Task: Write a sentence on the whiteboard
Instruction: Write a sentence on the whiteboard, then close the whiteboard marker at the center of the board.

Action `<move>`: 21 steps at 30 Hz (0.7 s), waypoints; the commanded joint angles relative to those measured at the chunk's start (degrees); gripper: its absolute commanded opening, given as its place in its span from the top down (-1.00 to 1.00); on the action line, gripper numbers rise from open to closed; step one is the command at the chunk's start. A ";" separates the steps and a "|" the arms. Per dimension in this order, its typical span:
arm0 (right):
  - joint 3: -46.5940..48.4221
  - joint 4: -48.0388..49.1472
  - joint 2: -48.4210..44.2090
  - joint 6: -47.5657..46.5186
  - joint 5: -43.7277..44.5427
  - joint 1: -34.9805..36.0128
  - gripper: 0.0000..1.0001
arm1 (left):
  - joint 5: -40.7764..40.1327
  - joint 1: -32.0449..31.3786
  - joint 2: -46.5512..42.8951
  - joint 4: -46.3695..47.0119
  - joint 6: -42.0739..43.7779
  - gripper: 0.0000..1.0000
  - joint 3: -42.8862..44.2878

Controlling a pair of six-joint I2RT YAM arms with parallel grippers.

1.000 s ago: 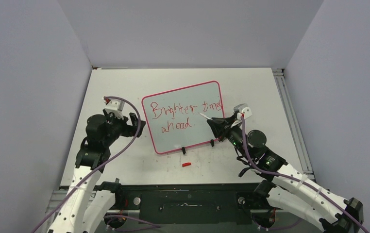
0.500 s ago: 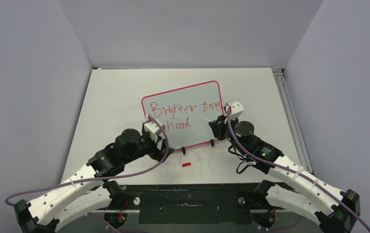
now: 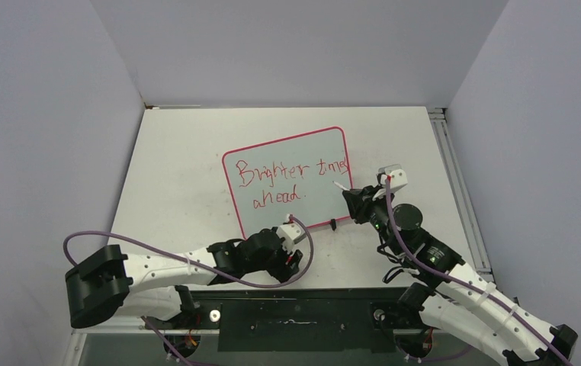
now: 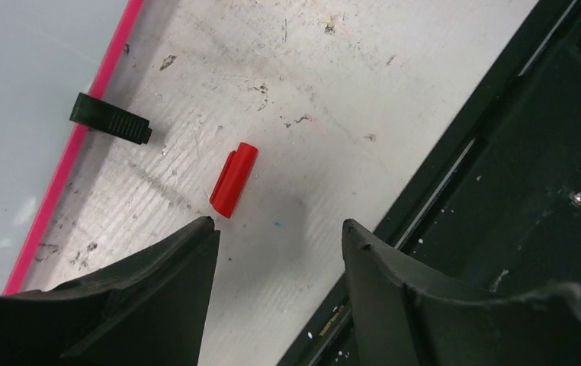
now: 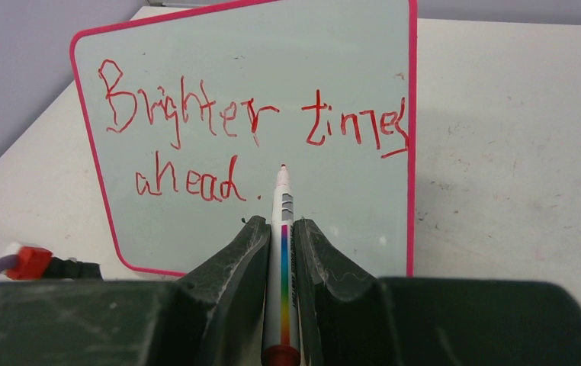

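From above, the whiteboard (image 3: 303, 152) sits tilted at the centre of the worktop (image 3: 181, 175). The sentence (image 3: 291, 174), "Brighter times ahead", is written in red over two lines, so the writing looks done. The left arm lies low across the lower part of the frame. Its left end effector (image 3: 291, 256) is just below the board's bottom edge, but its jaws are hidden here. The right end effector (image 3: 351, 200) hovers at the board's right edge.

The left wrist view supplies what the overhead misses. The jaws are spread with nothing between them. A small red cap (image 4: 234, 179) lies on the scuffed surface just beyond the fingertips, at a slant to them. Upper left of the cap is a black foot (image 4: 110, 123) clipped to the pink frame.

The right wrist view shows the jaws pressed together on a marker (image 5: 282, 229), its bare tip pointing at the board just past "ahead". The tip does not touch the glossy face.

Two risks stand out. The cap is light and lies askew, so one finger arriving first could flick it away or pinch it crooked. A finger could also catch the nearby foot and shift the board. On the right, the uncapped tip hangs over the finished lettering, but too high for a small drift to leave a stray stroke.
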 commanded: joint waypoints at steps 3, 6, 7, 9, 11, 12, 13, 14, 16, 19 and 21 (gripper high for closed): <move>-0.41 2.97 -1.97 1.21 1.39 -0.20 0.89 | -4.06 -0.73 6.08 6.94 1.68 -0.11 1.95; -0.29 2.91 -1.85 1.06 0.84 -0.24 0.89 | -5.49 -0.73 7.50 6.43 2.24 -0.07 2.00; -0.34 2.95 -1.81 1.04 0.62 -0.21 0.89 | -5.93 -0.73 7.64 6.47 2.26 -0.05 1.79; -0.42 3.16 -1.66 1.00 0.19 -0.17 0.89 | -6.53 -0.73 7.76 6.93 2.27 -0.04 1.32; -0.52 3.28 -1.42 1.12 -0.09 -0.17 0.89 | -6.75 -0.67 7.80 7.48 2.39 -0.03 0.99; -0.62 3.43 -1.41 1.26 -0.28 -0.17 0.89 | -6.76 -0.65 8.02 7.61 2.58 -0.02 1.05; -0.66 3.52 -1.24 1.38 -0.40 -0.20 0.89 | -6.69 -0.65 8.57 7.58 2.92 -0.02 1.25; -0.80 3.63 -1.20 1.51 -0.43 -0.17 0.89 | -6.67 -0.65 8.94 7.44 3.35 -0.02 1.55; -0.94 3.66 -1.08 1.69 -0.54 -0.15 0.89 | -6.67 -0.65 9.67 6.93 4.23 0.01 2.20; -0.82 3.50 -0.93 1.79 -0.65 -0.18 0.89 | -6.90 -0.66 10.64 6.31 5.57 0.09 2.92; -0.79 3.33 -0.93 1.78 -0.70 -0.19 0.89 | -7.10 -0.65 10.80 6.05 6.22 0.13 3.22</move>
